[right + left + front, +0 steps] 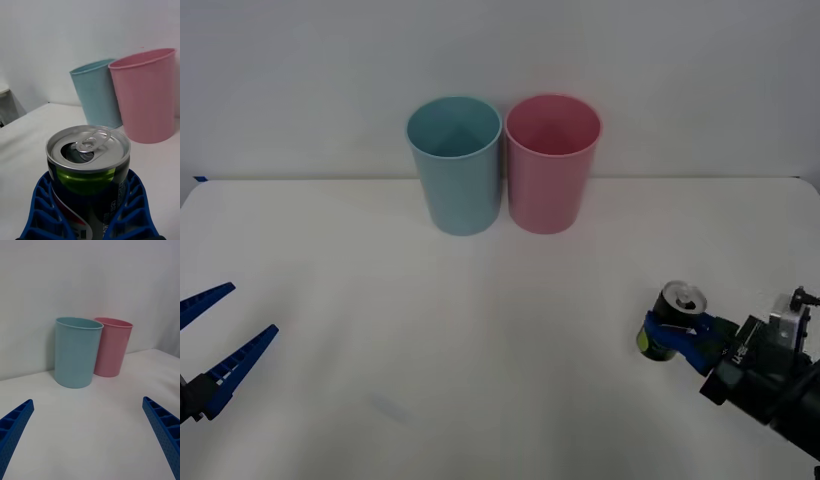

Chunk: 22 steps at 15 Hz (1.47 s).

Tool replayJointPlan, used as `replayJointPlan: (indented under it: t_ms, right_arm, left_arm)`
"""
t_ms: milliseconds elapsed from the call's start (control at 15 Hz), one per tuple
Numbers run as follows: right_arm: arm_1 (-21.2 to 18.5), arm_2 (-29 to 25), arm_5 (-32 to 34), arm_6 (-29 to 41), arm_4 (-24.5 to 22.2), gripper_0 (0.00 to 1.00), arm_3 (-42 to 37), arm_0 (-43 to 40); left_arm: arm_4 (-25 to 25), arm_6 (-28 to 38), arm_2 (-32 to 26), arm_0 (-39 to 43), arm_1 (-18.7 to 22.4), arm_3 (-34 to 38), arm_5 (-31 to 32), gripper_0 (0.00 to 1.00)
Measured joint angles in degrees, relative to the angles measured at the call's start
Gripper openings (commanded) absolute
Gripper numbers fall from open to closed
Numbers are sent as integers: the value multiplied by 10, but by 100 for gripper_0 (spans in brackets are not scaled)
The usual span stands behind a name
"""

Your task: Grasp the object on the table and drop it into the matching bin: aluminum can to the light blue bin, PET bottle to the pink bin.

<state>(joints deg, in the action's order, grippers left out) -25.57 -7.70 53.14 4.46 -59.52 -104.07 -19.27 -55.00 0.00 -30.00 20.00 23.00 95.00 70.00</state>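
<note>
Blue ribbed fingers of the right gripper (677,338) are closed around the aluminum can (670,322), which is held upright above the white table (480,330) at about four o'clock, its pull-tab top showing. The left gripper (220,350) waits at eight o'clock, fingers spread wide and holding nothing. Light blue bin (455,165) and pink bin (551,163) stand touching at twelve o'clock.
</note>
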Motion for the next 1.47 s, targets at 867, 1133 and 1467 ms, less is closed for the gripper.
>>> replayJointPlan:
  t_ms: [867, 1133, 1467]
  right_arm:
    - [-18, -31, -3, 121, 25, 0, -85, 69]
    - [-24, -29, -12, 128, -6, 0, -84, 129]
    - [-39, 23, -15, 145, -33, 0, -15, 264]
  left_arm:
    - [0, 0, 0, 0, 0, 0, 0, 100]
    - [0, 0, 0, 0, 0, 0, 0, 100]
    - [0, 0, 0, 0, 0, 0, 0, 100]
